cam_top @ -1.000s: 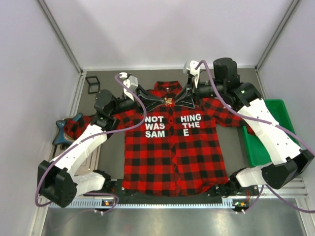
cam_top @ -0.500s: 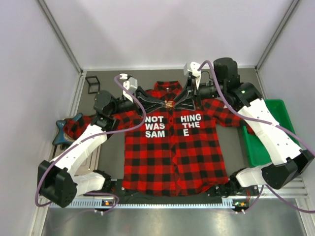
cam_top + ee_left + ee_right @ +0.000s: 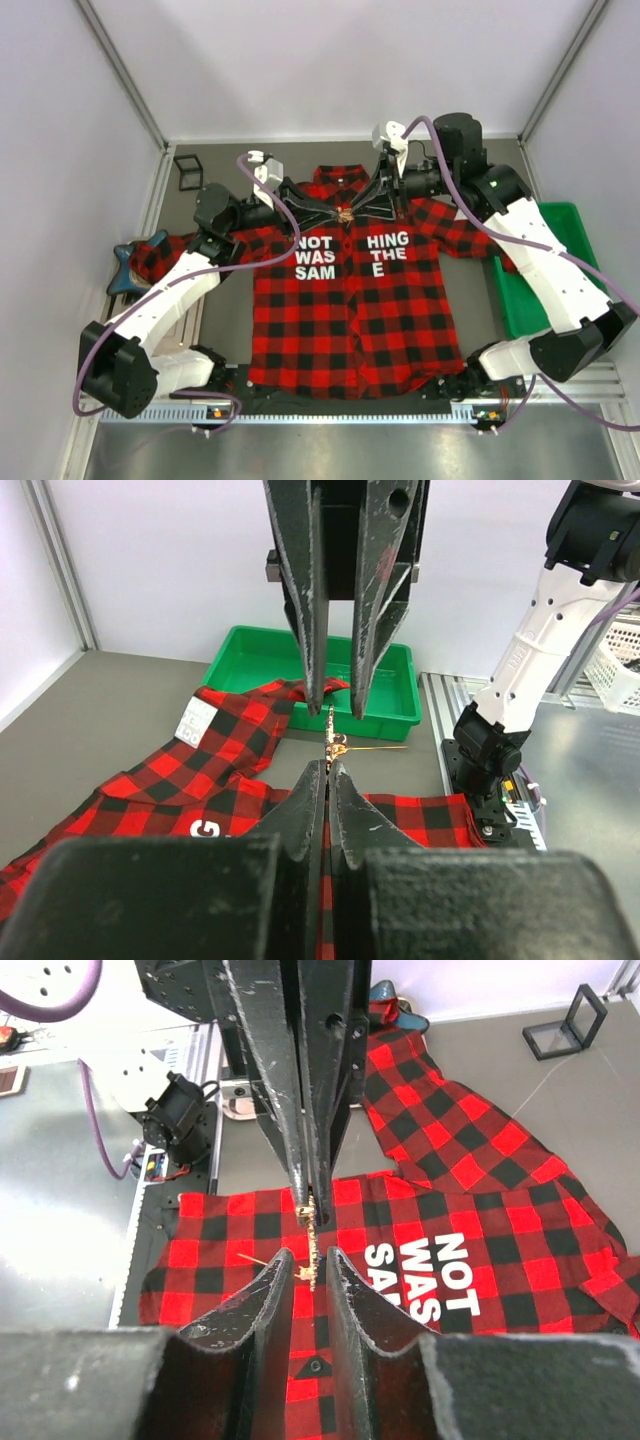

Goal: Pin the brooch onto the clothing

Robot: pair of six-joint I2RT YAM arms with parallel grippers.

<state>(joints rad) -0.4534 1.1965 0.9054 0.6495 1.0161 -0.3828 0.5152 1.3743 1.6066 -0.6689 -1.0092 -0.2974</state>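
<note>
left claw [image 3: 328, 773]: pinched shut on the brooch [image 3: 336, 743], fingertips meeting; reaching in from the left side over the upper chest of the shirt [image 3: 350, 320]
right claw [image 3: 306, 1266]: jaws a narrow gap apart, one finger on each side of the brooch; contact with it unclear; coming in from the right side, tip to tip with left claw
brooch: small, gold-toned in both wrist views, thin pin wire sticking out sideways; over the button line, between collar and lettering [image 3: 312, 257]; touching cloth or not, cannot tell
shirt: red-and-black plaid, long sleeves, spread flat front-up across the middle of the worktop [image 3: 300, 158]; hem at near edge, collar toward far edge, sleeves out toward left and right edges
lettering: white block capitals, "NOT WAS SAM" left of the button line, "HING THE E" right of it; mid-chest, just nearer than the two claw tips
green tray [image 3: 512, 300]: at right edge of worktop, partly hidden under the right arm; right sleeve end at its left rim
dark blue object [image 3: 128, 268]: at left edge of worktop, against the left sleeve end, partly covered by it
black frame [image 3: 188, 170]: small open box outline, far-left corner of worktop, well apart from the shirt
</note>
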